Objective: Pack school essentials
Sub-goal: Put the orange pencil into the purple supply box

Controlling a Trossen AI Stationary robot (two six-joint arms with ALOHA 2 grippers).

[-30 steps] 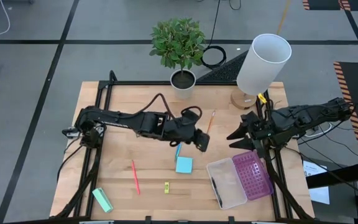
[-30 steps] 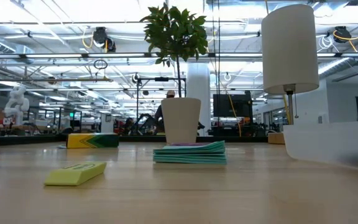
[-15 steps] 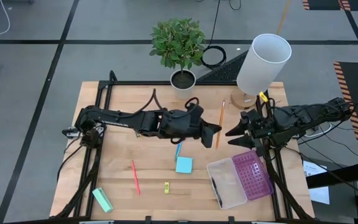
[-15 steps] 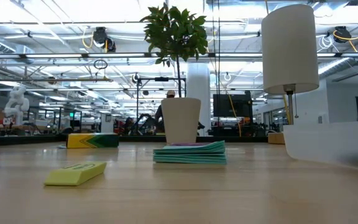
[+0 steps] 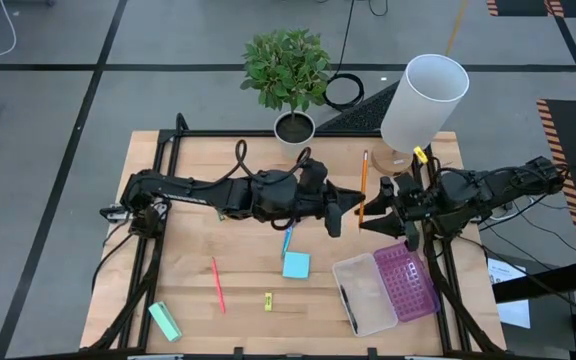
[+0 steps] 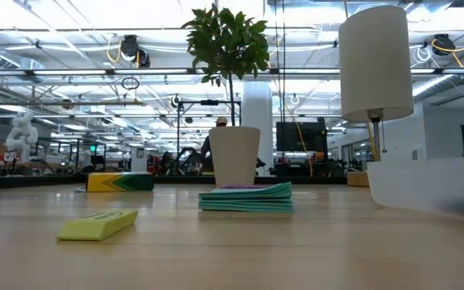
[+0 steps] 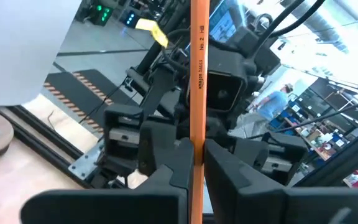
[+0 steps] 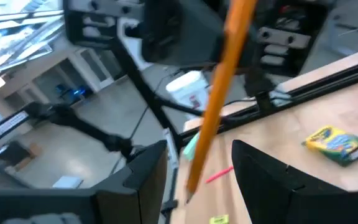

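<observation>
Partly hidden: orange pencil (image 5: 362,186) between left hand (image 5: 346,207) fingers.

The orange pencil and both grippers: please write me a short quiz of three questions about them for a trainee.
1. True or false: the left gripper is shut on the orange pencil.
2. The right gripper is: A) open beside the pencil, B) shut on it.
3. Fill in: the red pencil lies on the ____.

Key: 1 true; 2 A; 3 table.
</observation>
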